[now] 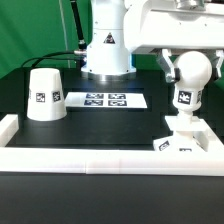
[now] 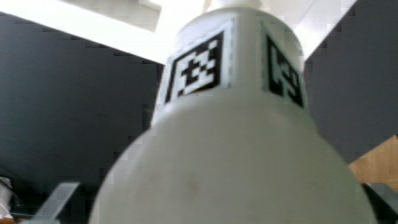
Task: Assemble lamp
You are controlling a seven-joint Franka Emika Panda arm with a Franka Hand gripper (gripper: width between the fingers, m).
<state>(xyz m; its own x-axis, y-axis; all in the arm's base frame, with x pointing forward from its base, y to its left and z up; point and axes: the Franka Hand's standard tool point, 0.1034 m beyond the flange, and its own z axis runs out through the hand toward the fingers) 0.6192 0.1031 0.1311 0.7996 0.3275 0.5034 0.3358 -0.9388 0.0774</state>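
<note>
The white bulb (image 1: 190,72) stands upright with its tagged stem down on the flat square base (image 1: 183,141) at the exterior view's right, against the front rail. My gripper (image 1: 192,60) is shut on the bulb's round head from above. In the wrist view the bulb (image 2: 222,140) fills the picture, with its tagged stem pointing away, and two fingertips show at the edge. The truncated-cone shade (image 1: 45,95) stands wide end down on the table at the exterior view's left, apart from the gripper.
The marker board (image 1: 106,99) lies flat on the table between the shade and the bulb. White border rails (image 1: 100,157) run along the front and both sides. The arm's base (image 1: 106,50) stands at the back middle.
</note>
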